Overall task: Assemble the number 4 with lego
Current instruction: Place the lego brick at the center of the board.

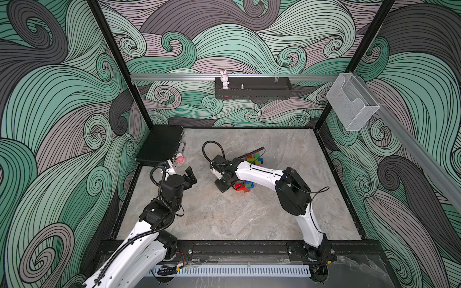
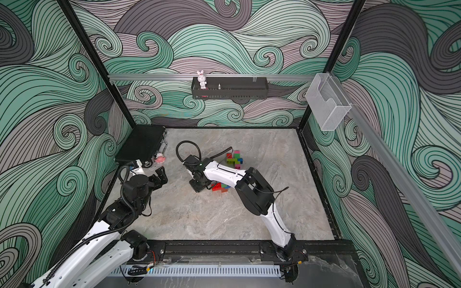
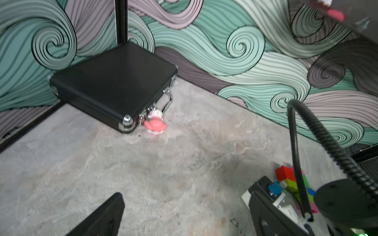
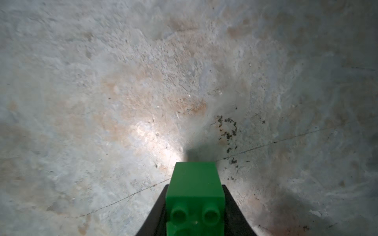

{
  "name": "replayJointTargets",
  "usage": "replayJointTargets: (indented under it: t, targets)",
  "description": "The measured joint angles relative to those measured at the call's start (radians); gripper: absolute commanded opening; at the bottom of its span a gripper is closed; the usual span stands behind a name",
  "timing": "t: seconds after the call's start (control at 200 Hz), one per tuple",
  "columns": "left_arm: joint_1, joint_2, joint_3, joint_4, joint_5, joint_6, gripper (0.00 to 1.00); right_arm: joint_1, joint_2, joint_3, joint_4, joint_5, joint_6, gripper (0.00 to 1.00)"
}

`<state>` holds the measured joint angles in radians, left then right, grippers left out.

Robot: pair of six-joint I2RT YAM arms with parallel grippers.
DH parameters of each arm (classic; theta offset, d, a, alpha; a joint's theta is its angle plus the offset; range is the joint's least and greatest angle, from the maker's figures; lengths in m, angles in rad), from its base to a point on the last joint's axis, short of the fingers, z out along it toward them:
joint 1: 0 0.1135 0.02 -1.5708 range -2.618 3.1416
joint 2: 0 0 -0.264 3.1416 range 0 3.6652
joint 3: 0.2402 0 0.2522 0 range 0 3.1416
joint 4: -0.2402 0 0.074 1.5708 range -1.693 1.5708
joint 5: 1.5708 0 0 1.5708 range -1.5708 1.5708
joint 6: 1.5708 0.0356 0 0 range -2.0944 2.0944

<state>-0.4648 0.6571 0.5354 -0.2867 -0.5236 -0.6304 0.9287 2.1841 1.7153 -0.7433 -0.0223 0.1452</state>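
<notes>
Between the black fingers of the right gripper (image 4: 195,187), a dark green studded plastic lego brick (image 4: 196,194) sat clamped. Its studs faced the wrist camera and its far end was low over the grey stone-patterned tabletop (image 4: 102,102); whether it touched the surface could not be told.

Near the centre in both top views, a small heap of red, blue and green lego bricks (image 1: 243,187) lay on the table, partly hidden under the white right arm (image 1: 259,173). Slightly higher in the frame, beyond the arm, sat a second cluster of red, lime, blue and pink lego bricks (image 1: 253,158), packed close together.

Left of centre, well apart from both groups, the left gripper (image 1: 191,177) hung above the table with its jaws spread wide and nothing between them. Further up and left, a black hard case with metal corners (image 1: 159,147) lay flat in the table's corner. A pink-and-white toy figure (image 1: 180,158) lay just beside its latch edge.

On the back wall, upper centre, a black metal shelf (image 1: 253,93) carried a small white rabbit figurine (image 1: 224,79) at its left end. Toward the upper right, a whitish mesh holder (image 1: 351,106) was fixed to the side rail.
</notes>
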Motion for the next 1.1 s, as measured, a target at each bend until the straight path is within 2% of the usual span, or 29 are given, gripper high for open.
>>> replayJointTargets:
  t: [0.135, 0.325, 0.525, 0.63, 0.776, 0.791, 0.806, 0.821, 0.986, 1.101]
  targets:
    - [0.000, 0.044, -0.022, -0.021, 0.055, -0.034, 0.99, 0.002, 0.012, 0.000, 0.008, 0.033, -0.031, 0.35]
    - [0.000, 0.167, 0.004, -0.034, 0.127, -0.027, 0.99, 0.004, 0.012, 0.000, 0.027, 0.040, -0.069, 0.58]
    - [0.000, 0.306, 0.013, -0.016, 0.242, 0.022, 0.98, 0.006, -0.053, -0.020, 0.032, 0.016, -0.103, 0.67]
    - [0.000, 0.362, 0.023, 0.005, 0.301, 0.056, 0.96, 0.005, -0.200, -0.079, 0.036, 0.013, -0.131, 0.71]
    - [-0.010, 0.405, 0.019, 0.108, 0.376, 0.153, 0.92, -0.013, -0.492, -0.190, 0.064, 0.006, -0.167, 0.81]
    - [-0.014, 0.410, 0.018, 0.121, 0.380, 0.159, 0.92, -0.015, -0.520, -0.205, 0.073, 0.004, -0.172, 0.86]
    - [-0.021, 0.417, 0.017, 0.135, 0.384, 0.177, 0.92, -0.020, -0.549, -0.220, 0.078, 0.005, -0.169, 0.97]
    - [-0.029, 0.424, 0.016, 0.148, 0.387, 0.193, 0.91, -0.025, -0.586, -0.241, 0.092, 0.003, -0.175, 0.99]
    - [-0.106, 0.512, -0.005, 0.278, 0.429, 0.350, 0.85, -0.092, -0.912, -0.500, 0.251, 0.033, -0.155, 0.99]
    - [-0.116, 0.578, 0.006, 0.307, 0.464, 0.438, 0.82, -0.132, -1.041, -0.653, 0.341, 0.125, -0.084, 0.99]
